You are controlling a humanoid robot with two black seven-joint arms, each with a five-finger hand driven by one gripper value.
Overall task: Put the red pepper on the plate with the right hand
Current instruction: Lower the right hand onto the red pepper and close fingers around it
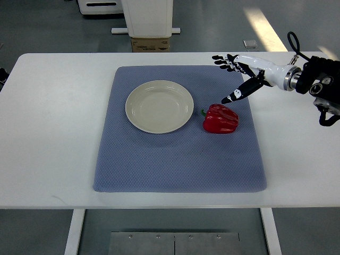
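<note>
Pepper (220, 119) lies on mat (180, 133) just right of plate (159, 106), long axis left-right, stem twd plate. Right hand (239, 77) above it, fingers spread, holding nothing.

Red pepper (220, 119), cream plate (159, 106), blue dotted-looking mat (180, 159), white table (53, 133), white-and-black robot hand (240, 74).

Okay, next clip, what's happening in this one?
The right robot hand reaches in from the right, fingers spread and holding nothing, poised just above and to the right of the pepper. The pepper lies on the blue mat, beside the plate but not on it. The plate is empty. No left arm shows.
</note>
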